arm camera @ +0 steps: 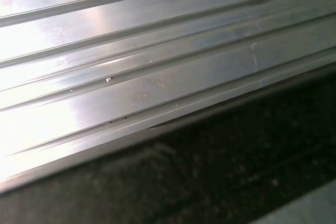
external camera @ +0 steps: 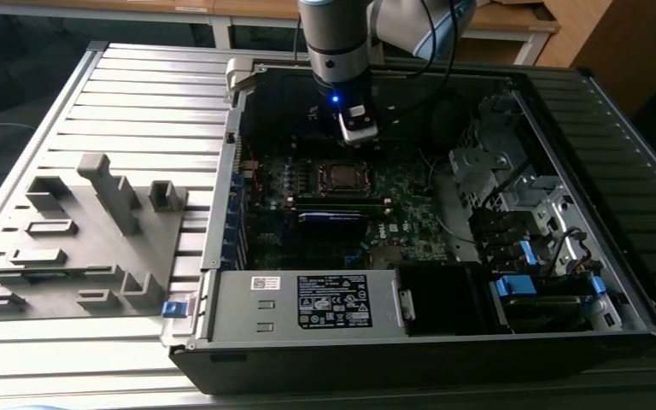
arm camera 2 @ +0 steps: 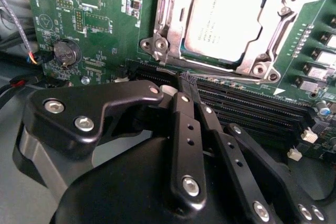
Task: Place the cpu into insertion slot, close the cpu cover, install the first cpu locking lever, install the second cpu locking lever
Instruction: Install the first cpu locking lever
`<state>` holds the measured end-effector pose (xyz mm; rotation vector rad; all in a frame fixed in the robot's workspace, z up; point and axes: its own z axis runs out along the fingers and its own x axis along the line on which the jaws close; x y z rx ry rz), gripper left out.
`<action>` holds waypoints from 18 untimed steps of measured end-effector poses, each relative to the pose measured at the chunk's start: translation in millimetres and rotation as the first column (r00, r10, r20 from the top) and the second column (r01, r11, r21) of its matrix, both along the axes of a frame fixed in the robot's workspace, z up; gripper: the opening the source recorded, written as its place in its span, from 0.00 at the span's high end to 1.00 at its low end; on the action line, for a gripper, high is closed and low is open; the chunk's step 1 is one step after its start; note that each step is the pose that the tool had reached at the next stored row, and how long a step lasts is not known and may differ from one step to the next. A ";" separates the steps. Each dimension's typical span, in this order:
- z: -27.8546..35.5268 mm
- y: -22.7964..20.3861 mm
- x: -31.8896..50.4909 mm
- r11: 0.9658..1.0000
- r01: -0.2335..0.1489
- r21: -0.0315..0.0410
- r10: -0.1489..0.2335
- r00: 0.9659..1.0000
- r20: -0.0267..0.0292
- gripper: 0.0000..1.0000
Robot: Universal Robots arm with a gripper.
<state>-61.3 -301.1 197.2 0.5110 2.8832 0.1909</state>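
Hovering above the open computer case, your gripper hangs near the case's far wall, just beyond the socket as the exterior view shows it. In the second wrist view the gripper has its two black fingers pressed together with nothing between them, so it is closed and empty.

The cpu already lies in its insertion slot, its dull silver top level and framed by the cpu cover, which looks down flat around it with the chip showing through the window. In the exterior view the cpu reads as a small square in the middle of the motherboard. I judge the work to be at the locking levers; whether either lever is already latched I cannot tell.

To do this step well, keep the fingertips closed and use them as one narrow pusher, coming in low along the frame's edge rather than across the chip. Press on the lever only, never on the frame's window.

For room, mind the black memory slots just beside the socket, between it and your fingertips. The power supply box sits well apart at the near end. The grey fixture block lies outside the case on the ribbed tabletop, out of your way.
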 end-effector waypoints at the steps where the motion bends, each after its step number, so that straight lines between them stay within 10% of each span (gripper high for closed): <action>1: -0.1 0.0 0.0 1.000 0.000 0.000 0.000 1.000 0.001 0.89; 18: -0.8 -3.3 0.0 1.000 0.000 -0.011 0.000 1.000 0.018 0.89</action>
